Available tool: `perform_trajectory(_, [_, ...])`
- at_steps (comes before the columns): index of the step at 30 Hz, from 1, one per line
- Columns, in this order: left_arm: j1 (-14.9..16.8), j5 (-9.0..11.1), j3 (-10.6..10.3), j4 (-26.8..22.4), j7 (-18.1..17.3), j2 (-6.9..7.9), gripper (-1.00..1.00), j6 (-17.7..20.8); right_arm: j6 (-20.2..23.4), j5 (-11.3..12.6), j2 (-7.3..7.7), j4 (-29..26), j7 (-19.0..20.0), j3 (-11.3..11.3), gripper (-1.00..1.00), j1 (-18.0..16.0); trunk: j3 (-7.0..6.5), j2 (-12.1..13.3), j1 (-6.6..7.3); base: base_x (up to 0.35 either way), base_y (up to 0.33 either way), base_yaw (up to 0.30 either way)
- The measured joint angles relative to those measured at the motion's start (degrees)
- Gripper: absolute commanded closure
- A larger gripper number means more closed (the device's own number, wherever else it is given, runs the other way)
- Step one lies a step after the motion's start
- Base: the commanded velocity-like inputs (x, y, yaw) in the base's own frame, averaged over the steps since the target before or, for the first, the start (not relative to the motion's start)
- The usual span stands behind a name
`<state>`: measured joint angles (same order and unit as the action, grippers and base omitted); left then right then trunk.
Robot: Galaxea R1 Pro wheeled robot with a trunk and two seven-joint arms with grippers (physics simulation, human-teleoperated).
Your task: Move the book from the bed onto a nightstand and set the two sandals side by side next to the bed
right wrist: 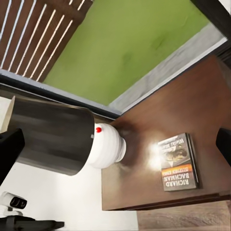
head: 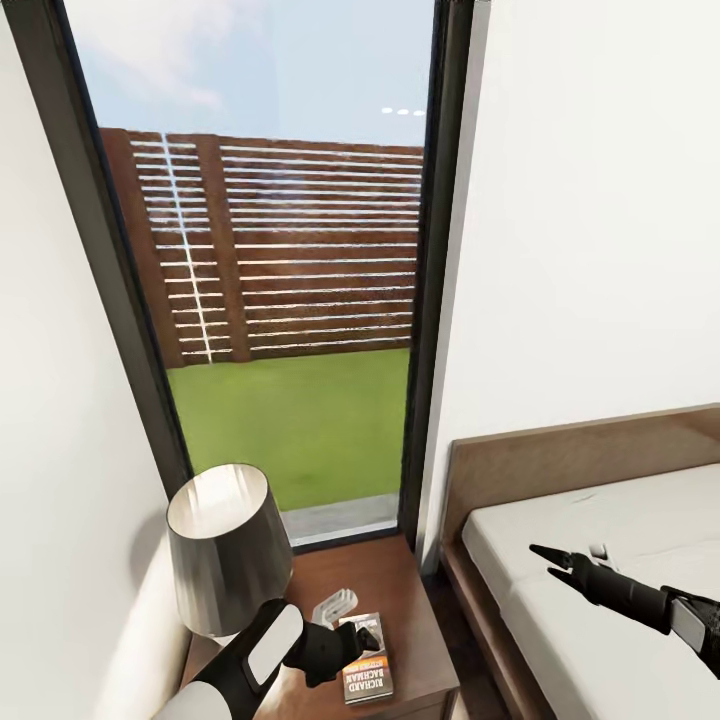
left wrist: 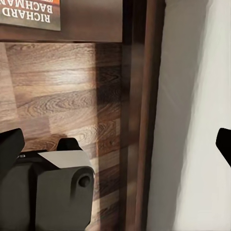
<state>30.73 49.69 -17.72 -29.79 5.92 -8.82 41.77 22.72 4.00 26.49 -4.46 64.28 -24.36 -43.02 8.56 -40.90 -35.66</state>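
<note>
The book [head: 366,672] is lying flat on the nightstand [head: 420,640], thin, light, stiff; grip its edge. Left gripper [head: 362,640] is hovering short of it, fingers apart; right gripper [head: 548,562] is hanging spread over the bed [head: 600,520].

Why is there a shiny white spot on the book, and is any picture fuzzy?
Right wrist view: bright glare sits on the book cover and the glossy nightstand beside it. Left wrist view: the pale bed side looks soft and blurred. Head view: mostly sharp.

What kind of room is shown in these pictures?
Most likely a bedroom: a low bed with a pale mattress, a small wooden nightstand beside it carrying a lamp and a book, next to a tall window.
</note>
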Motion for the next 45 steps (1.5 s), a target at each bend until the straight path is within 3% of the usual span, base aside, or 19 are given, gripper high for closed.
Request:
perform_trajectory(3, [0.0,0.0,0.0,0.2,0.0,0.0,-1.0,0.0,-2.1,-1.0,-0.27,1.5,0.1,0.1,-1.0,0.0,-0.54,1.2,0.66,0.0,0.0,0.0])
perform_trajectory(20, [-0.1,-0.1,-0.3,1.1,0.1,0.0,-1.0,0.0,-4.6,-1.9,-1.13,2.5,0.2,0.2,-1.0,0.1,-3.61,8.0,4.4,0.0,0.0,0.0])
perform_trajectory(25, [-0.1,-0.2,-2.6,1.5,0.1,0.05,-1.0,0.0,-5.6,-3.1,-1.73,2.5,0.2,0.4,-1.0,0.1,-4.51,10.1,5.5,0.0,0.0,0.0])
perform_trajectory(29, [-0.1,-0.2,-4.2,1.9,0.1,0.07,-1.0,0.0,-6.4,-5.9,-2.7,2.8,0.2,0.7,-1.0,0.1,-5.23,11.7,6.38,0.0,0.0,0.0])
perform_trajectory(36, [-0.4,-0.3,-5.3,2.4,0.0,0.17,-1.0,0.0,-9.3,-10.2,-3.96,5.6,0.2,0.8,-1.0,0.2,-6.5,14.5,7.93,0.0,0.0,0.0])
perform_trajectory(45, [-0.7,-0.4,-8.8,2.4,0.0,0.7,-1.0,0.1,-12.1,-11.7,-4.87,7.1,0.0,0.7,-1.0,1.9,-8.04,18.0,9.9,0.0,0.0,0.0])
